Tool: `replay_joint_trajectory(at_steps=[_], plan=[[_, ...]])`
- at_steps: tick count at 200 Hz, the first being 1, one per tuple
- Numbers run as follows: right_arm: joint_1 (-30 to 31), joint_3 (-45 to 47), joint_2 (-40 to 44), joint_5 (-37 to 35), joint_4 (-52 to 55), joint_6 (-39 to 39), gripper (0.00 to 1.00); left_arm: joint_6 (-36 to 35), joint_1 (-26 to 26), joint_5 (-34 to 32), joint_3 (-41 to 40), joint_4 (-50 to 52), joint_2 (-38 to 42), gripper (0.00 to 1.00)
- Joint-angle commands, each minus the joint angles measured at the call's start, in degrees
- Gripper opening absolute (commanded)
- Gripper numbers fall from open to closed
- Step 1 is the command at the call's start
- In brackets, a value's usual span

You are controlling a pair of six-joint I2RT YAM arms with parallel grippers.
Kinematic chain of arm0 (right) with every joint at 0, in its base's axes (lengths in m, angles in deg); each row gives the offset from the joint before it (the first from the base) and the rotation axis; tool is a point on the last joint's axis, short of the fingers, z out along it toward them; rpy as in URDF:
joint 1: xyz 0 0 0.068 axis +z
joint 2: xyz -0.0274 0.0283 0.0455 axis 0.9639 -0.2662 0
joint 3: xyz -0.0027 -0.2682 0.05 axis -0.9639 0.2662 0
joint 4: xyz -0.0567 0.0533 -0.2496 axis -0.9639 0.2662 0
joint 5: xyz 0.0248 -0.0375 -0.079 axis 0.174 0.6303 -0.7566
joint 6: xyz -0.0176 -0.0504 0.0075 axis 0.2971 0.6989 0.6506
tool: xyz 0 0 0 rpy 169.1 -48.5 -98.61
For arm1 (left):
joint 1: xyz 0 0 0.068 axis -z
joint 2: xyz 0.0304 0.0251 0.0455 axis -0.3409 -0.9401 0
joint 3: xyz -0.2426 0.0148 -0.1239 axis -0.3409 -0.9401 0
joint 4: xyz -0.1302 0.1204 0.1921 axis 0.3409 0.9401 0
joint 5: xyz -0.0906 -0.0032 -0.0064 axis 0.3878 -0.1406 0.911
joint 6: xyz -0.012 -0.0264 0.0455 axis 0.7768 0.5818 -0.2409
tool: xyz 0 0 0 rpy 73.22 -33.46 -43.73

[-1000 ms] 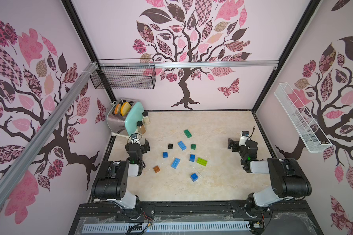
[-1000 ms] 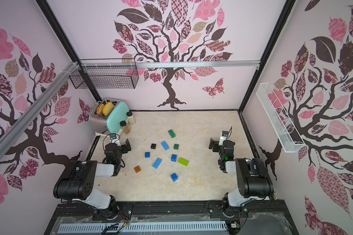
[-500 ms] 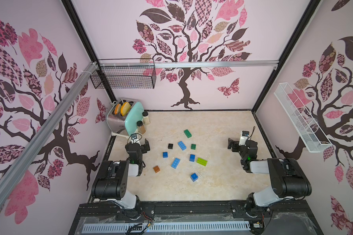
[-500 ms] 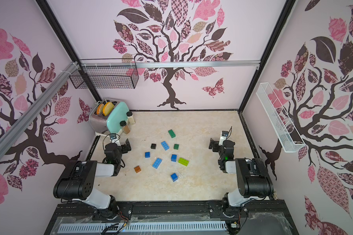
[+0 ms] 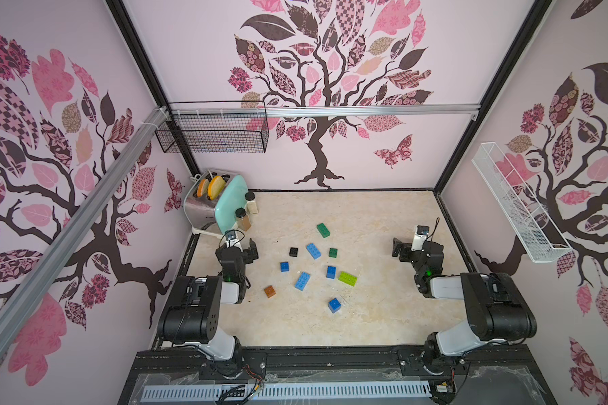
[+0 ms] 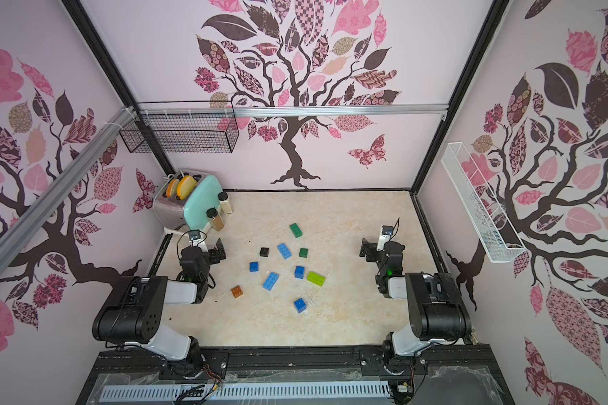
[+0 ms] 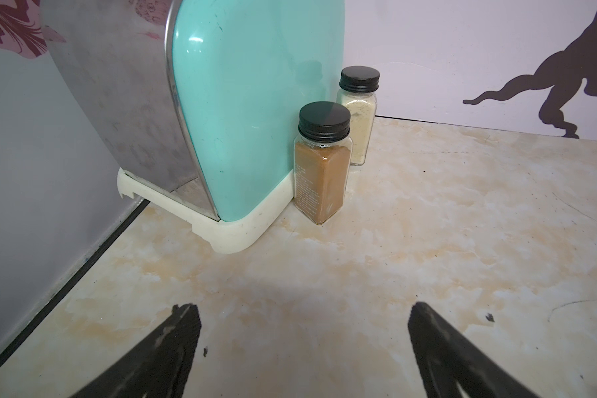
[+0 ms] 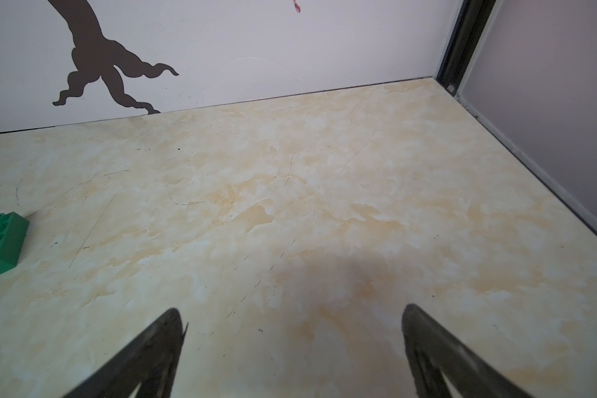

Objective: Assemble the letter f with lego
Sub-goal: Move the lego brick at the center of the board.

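In the chrome-and-mint toaster, two bread slices; in one square glass jar brown powder, in the other jar pale powder, both black-capped. Scattered loose at the centre of the marbled worktop, studded plastic lego, square and oblong. Left fingers spread wide, right fingers too, pinching nothing

- Teal-and-steel toaster stands on the desk, just ahead of the left tool.
- A brown spice jar sits beside its base, perhaps touching; a pale spice jar is just beyond.
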Motion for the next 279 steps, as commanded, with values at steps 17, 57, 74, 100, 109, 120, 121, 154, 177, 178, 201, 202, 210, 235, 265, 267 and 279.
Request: replay_joint_trajectory(at_steps=[17,57,74,100,109,120,121,154,177,178,201,202,210,235,265,267,279], plan=[[0.72,1.43,0.52,-2.60,-4.70,-0.02,1.00,-0.83,0.59,-3.29,2.41,5.46,2.49,0.98],[1.95,-6.01,7.93,-15.72,14.29,-3.08,0.99,2.87,4.16,-4.38,17.24,39.63,8.16,0.98],[2.31,-10.23,10.44,-16.99,20.98,-4.93,1.00,4.98,8.84,-8.16,23.91,55.97,10.84,0.98],[3.11,-16.97,15.08,-15.47,32.72,-9.91,1.00,8.25,14.05,-4.97,25.46,63.46,18.37,0.98],[4.20,-21.94,15.83,-14.43,38.63,-9.80,0.99,8.41,16.98,-5.30,25.86,65.73,20.88,0.98],[5.83,-27.54,16.11,-13.39,47.20,-8.36,0.99,10.53,19.41,-5.22,26.69,68.30,23.12,0.98],[6.00,-27.54,16.11,-13.38,48.45,-8.32,0.99,10.74,19.53,-4.99,26.96,68.79,23.18,0.98],[6.42,-37.72,18.90,-12.77,61.34,-18.95,1.00,15.64,23.83,3.64,39.33,88.12,18.93,0.98],[4.73,-36.92,20.86,-12.68,61.37,-29.46,1.00,20.66,29.66,-3.85,44.33,94.08,16.63,0.98],[4.61,-36.98,20.86,-12.01,61.39,-29.55,1.00,20.95,29.67,-3.34,44.40,94.29,16.60,0.98],[4.84,-40.83,18.82,-2.59,65.67,-26.30,0.99,21.75,29.71,13.12,42.10,89.56,17.17,0.98],[4.93,-41.00,18.70,-2.88,66.09,-26.39,0.99,21.84,29.74,13.80,41.92,89.31,17.18,0.98],[5.68,-42.18,17.85,-3.26,69.31,-26.26,1.00,23.50,30.52,16.68,41.86,88.56,16.72,0.98],[6.82,-40.23,17.33,-4.56,75.31,-28.86,1.00,22.24,37.40,15.11,47.39,97.03,10.17,0.98],[7.43,-36.02,18.87,1.49,82.10,-32.42,1.00,21.25,44.63,15.94,48.41,96.00,3.78,0.98],[7.51,-35.82,18.91,1.73,82.57,-32.20,1.00,21.33,44.86,16.21,48.66,96.02,3.28,0.98],[8.00,-34.80,19.47,2.89,85.18,-31.21,1.00,21.37,46.36,16.85,50.92,97.71,-0.43,0.96]])
